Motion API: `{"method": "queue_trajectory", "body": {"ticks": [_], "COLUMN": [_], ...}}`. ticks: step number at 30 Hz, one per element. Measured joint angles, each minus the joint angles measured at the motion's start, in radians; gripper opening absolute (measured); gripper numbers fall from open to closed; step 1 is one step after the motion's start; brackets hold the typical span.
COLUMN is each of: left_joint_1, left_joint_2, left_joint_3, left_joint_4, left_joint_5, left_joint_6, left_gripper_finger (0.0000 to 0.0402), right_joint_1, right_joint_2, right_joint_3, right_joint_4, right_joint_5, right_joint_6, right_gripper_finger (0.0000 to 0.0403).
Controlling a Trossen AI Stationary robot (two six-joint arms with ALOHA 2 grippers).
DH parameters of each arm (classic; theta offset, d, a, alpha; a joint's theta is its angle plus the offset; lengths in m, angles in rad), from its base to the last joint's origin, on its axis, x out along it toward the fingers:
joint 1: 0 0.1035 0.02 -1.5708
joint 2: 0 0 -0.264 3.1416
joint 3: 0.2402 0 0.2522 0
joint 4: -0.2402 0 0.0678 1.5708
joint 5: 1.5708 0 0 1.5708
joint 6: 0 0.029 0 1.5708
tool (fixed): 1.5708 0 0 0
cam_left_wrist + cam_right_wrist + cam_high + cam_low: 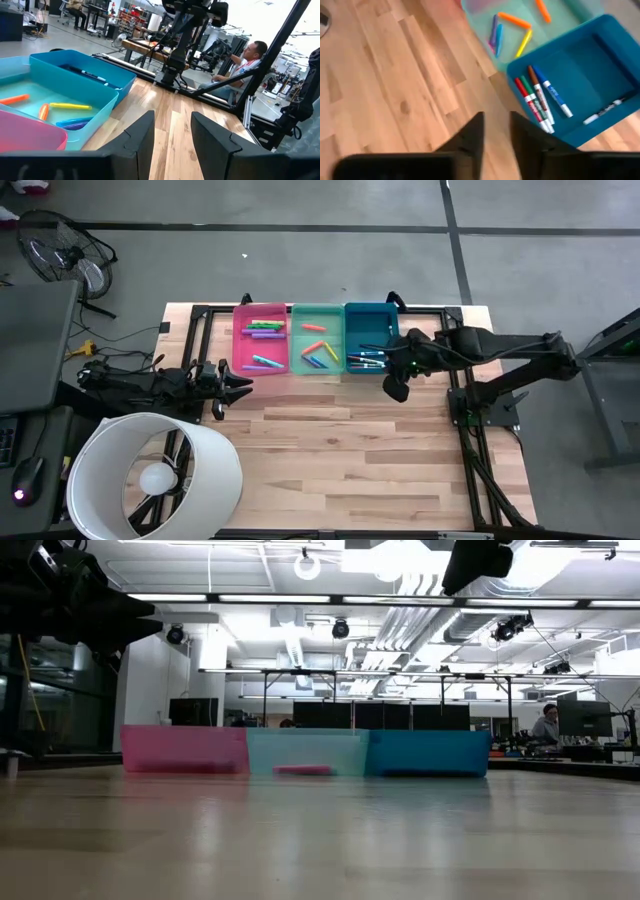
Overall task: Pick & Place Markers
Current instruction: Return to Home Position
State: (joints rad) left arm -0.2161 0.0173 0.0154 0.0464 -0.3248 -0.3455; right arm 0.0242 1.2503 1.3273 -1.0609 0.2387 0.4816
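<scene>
Three bins stand side by side at the table's far edge: pink [260, 338], green [318, 340] and blue [370, 338]. Markers lie flat on the bins' floors: green and purple ones in the pink bin, orange, yellow and blue ones [512, 22] in the green bin, and several white-barrelled ones [537, 102] in the blue bin. My left gripper [235, 385] hovers open and empty by the table's left edge, just near of the pink bin. My right gripper [397, 387] hangs open and empty above the blue bin's near right corner [520, 70].
Bare wood [340, 450] stretches from the bins toward the near edge. A large white round shade [155, 475] overlaps the near left corner. A black frame [470, 410] runs along the table's right side. A person [250, 55] sits beyond the table.
</scene>
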Motion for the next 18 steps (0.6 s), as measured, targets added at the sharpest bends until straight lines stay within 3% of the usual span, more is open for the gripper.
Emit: {"method": "queue_trajectory", "body": {"ticks": [3,7,18], "left_joint_1": [0.0,0.0,0.0], "left_joint_2": [0.0,0.0,0.0], "left_joint_3": [0.0,0.0,0.0], "left_joint_4": [0.0,0.0,0.0], "left_joint_5": [0.0,0.0,0.0], "left_joint_6": [0.0,0.0,0.0], "left_gripper_finger": [0.0127,0.0127,0.0127], "right_joint_1": [-0.004,-0.007,-0.168], "right_joint_2": [0.0,-0.015,-0.295], "right_joint_3": [0.0,-0.045,-0.673], "right_joint_4": [0.013,0.083,0.706], "right_joint_5": [0.022,0.051,-0.167], "right_joint_6": [-0.024,-0.071,-0.004], "right_gripper_finger": [0.0019,0.0015,0.0002]}}
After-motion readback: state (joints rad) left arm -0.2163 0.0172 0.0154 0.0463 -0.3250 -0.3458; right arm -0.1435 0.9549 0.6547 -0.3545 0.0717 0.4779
